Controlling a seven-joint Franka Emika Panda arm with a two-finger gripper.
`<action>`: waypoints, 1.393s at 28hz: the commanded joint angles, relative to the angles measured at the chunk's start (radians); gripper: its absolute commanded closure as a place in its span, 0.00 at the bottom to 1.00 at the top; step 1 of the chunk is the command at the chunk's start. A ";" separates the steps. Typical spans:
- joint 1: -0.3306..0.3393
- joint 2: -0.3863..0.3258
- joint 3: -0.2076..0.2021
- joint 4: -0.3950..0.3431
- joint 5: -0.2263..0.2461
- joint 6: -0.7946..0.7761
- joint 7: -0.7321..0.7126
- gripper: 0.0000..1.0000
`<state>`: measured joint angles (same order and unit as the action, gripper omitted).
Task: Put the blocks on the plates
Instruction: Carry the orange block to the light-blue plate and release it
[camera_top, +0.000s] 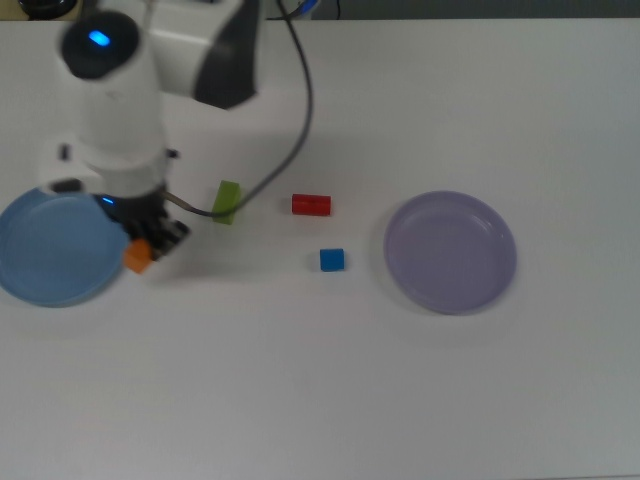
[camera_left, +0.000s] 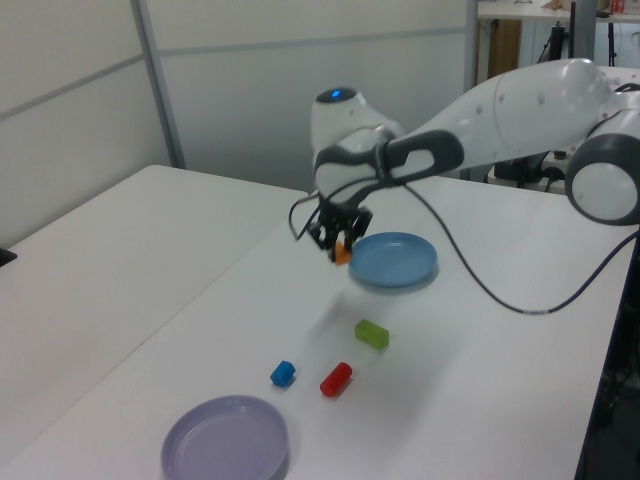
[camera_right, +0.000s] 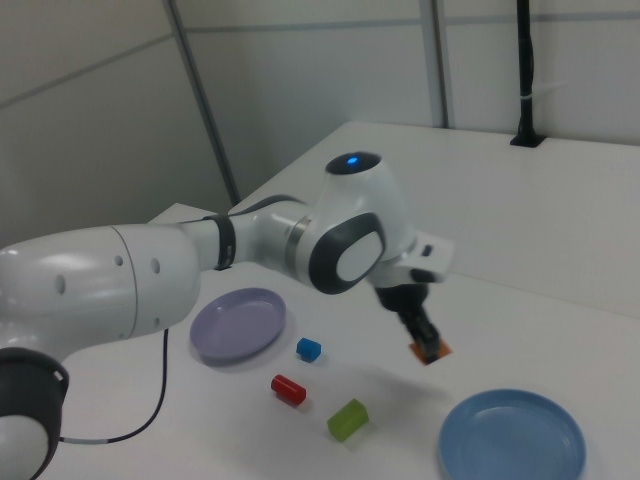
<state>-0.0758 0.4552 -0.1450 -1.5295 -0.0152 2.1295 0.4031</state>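
Observation:
My gripper (camera_top: 143, 247) (camera_left: 340, 247) (camera_right: 428, 348) is shut on the orange block (camera_top: 136, 258) (camera_left: 343, 253) (camera_right: 434, 352) and holds it in the air beside the rim of the light blue plate (camera_top: 45, 262) (camera_left: 398, 262) (camera_right: 512, 446). The green block (camera_top: 227, 202) (camera_left: 372, 334) (camera_right: 347, 419), the red block (camera_top: 311, 205) (camera_left: 336, 379) (camera_right: 288, 389) and the blue cube (camera_top: 332, 260) (camera_left: 283, 374) (camera_right: 308, 349) lie on the table. The lavender plate (camera_top: 450, 252) (camera_left: 226, 440) (camera_right: 238, 325) holds nothing.
The white arm (camera_top: 150, 60) reaches in from the top view's upper edge, trailing a black cable (camera_top: 290, 130) over the table near the green block. A black post (camera_right: 526, 70) stands at the table's far end in the right view.

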 joint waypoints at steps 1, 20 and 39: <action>-0.073 -0.013 -0.002 -0.001 0.001 -0.017 -0.069 0.75; -0.136 0.077 -0.002 -0.009 -0.002 0.017 -0.155 0.53; -0.122 0.001 0.073 -0.044 0.006 -0.149 -0.349 0.00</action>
<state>-0.2084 0.5263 -0.1230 -1.5336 -0.0149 2.0807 0.1240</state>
